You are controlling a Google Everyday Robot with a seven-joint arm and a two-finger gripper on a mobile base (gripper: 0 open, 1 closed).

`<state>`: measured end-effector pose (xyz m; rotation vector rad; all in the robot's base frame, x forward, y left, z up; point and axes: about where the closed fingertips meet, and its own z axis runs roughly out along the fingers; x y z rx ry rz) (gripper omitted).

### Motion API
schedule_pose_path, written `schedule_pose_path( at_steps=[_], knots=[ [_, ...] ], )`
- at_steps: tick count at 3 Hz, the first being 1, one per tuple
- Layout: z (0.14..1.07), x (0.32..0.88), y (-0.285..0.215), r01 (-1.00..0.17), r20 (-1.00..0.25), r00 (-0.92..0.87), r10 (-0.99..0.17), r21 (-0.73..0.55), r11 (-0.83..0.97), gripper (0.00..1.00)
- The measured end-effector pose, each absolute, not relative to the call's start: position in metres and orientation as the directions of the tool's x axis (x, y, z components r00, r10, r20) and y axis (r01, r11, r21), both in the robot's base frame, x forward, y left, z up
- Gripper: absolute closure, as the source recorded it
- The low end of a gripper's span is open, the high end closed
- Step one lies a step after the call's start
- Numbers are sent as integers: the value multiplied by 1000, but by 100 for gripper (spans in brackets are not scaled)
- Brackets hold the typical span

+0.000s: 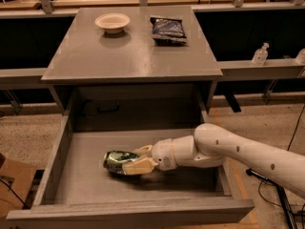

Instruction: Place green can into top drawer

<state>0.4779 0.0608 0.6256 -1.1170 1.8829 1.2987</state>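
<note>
Camera view: gripper low inside open top drawer, jaws opening around green can, lying sideways at or just over drawer floor, left of middle, likely so as to set down gently without rolling. Now being released.

— Inspector: Camera position?
— Surveyor: One view, set high before the cabinet, facing it, tilted down, close. The open top drawer fills the lower frame. The gripper lies inside it, releasing the green can.
</note>
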Motion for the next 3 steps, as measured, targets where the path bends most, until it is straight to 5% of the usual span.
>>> schedule_pose_path(
  at_steps=[1,2,3],
  knots=[
    [640,478,60,-899,-845,-437,-307,400,178,13],
    [640,477,62,-899,-845,-437,-308,402,174,0],
    [640,477,62,-899,-845,-437,-308,402,174,0]
  ],
)
